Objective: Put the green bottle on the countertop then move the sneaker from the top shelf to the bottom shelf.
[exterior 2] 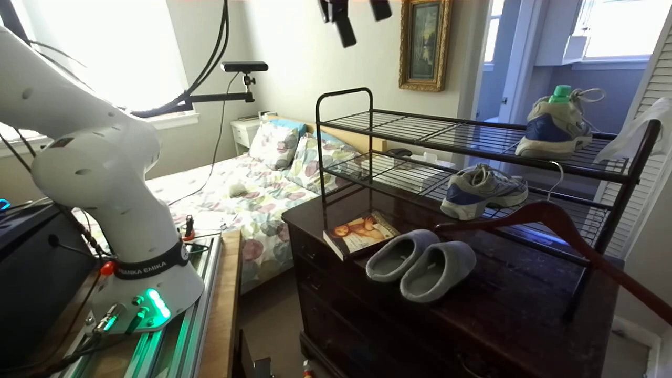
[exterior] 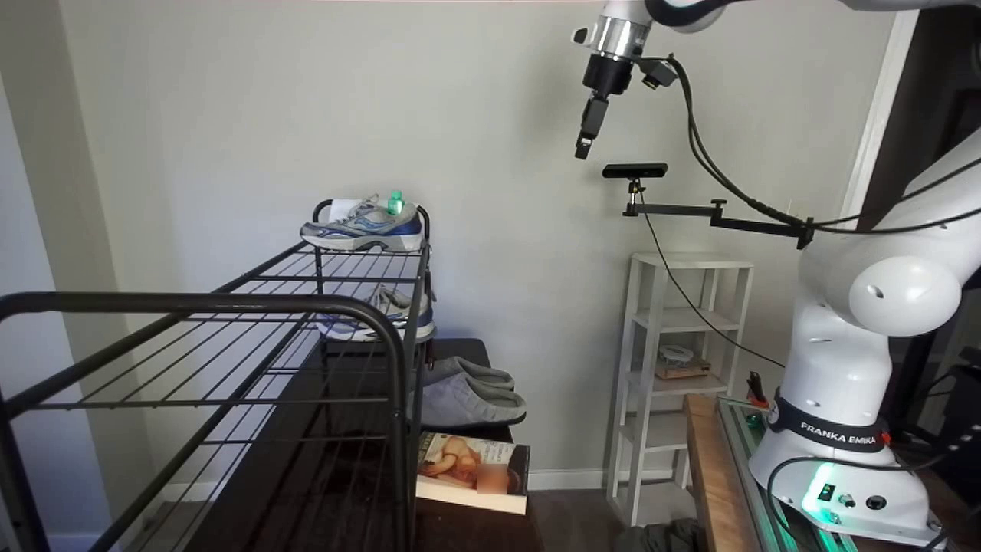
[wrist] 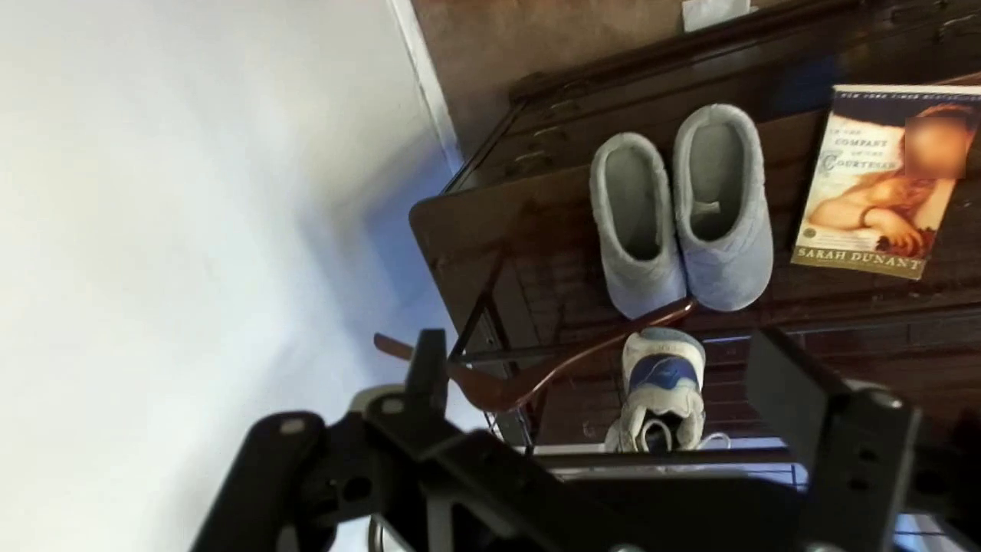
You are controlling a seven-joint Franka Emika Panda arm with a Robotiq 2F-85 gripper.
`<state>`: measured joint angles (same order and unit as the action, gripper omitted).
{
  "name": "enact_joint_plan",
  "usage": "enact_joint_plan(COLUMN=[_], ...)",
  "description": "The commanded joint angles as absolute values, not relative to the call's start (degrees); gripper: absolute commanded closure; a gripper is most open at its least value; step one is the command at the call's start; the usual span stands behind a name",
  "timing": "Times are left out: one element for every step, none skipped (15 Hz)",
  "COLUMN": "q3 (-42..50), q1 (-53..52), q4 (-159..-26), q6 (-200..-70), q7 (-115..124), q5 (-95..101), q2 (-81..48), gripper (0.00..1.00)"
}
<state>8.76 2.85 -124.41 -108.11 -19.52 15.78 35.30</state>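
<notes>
1. Pale walls [exterior: 490, 92] stand behind a dark dresser [exterior 2: 504, 299] that bears a black wire rack [exterior: 191, 302].
2. At two o'clock in an exterior view, the bottle [exterior 2: 561, 94] shows its green cap and shoulders above the collar of the sneaker [exterior 2: 554, 128]; its lower part is hidden.
3. Upright, the sneaker sits on the top shelf [exterior 2: 436, 134] near the rack's end; below it, at three o'clock in an exterior view, the other shoe [exterior 2: 480, 191] stands on the bottom shelf [exterior 2: 391, 176].
4. Just past three o'clock in an exterior view, a wooden hanger [exterior 2: 546, 211] has one arm passing just beside the other shoe.
5. Between four and five o'clock in an exterior view, grey slippers [exterior 2: 441, 272] rest side by side on the dresser; near them, at five o'clock, a book [exterior 2: 362, 233] lies cover up.
6. At twelve o'clock in an exterior view, the gripper [exterior 2: 366, 31] hangs high and well apart from the rack, its jaws released and spread wide.
7. At nine o'clock in an exterior view stands the robot arm [exterior 2: 100, 168], with the bed [exterior 2: 247, 215] near its three-o'clock side; a picture [exterior 2: 425, 44] hangs at one o'clock.
8. White stand [exterior: 682, 261]: four o'clock in an exterior view.
</notes>
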Motion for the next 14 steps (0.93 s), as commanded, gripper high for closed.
enact_joint_plan(q3=[11.79, 13.21, 14.32, 15.26, 15.98, 16.78, 17.29, 17.64, 17.4, 17.01, 16.53, 15.82, 15.13, 14.27], q1=[-0.88, -1.94, -2.72, -2.84, -2.63, -2.01, -1.22, -0.11, 1.22, 2.6, 3.98, 5.23, 6.47, 7.63], q4=[-109.86, -106.53, -103.3, -100.16, -97.08, -94.22, -91.44, -88.5, -85.86, -83.18, -80.65, -78.14, -75.51, -73.02], q6=[-108.33, -108.22, -108.17, -107.58, -106.67, -105.98, -105.04, -104.42, -103.74, -103.71, -103.24, -102.94, -102.52, -102.11], q7=[-31.72, -35.81, -39.65, -42.84, -45.75, -48.36, -51.08, -53.23, -53.52, -52.51, -52.33, -51.57, -50.85, -50.42], q5=[14.1, 11.98, 10.06, 7.86, 5.4, 2.48, -0.45, -3.48, -4.94, -6.59, -7.94, -8.6, -8.95, -9.22], q2=[23.31, 20.56, 17.83, 14.96, 12.11, 9.0, 6.34, 3.13, 0.56, -2.48, -5.08, -7.68, -10.17, -12.74], gripper=[0.0, 0.0, 0.0, 0.0, 0.0, 0.0, 0.0, 0.0, 0.0, 0.0, 0.0, 0.0, 0.0, 0.0])
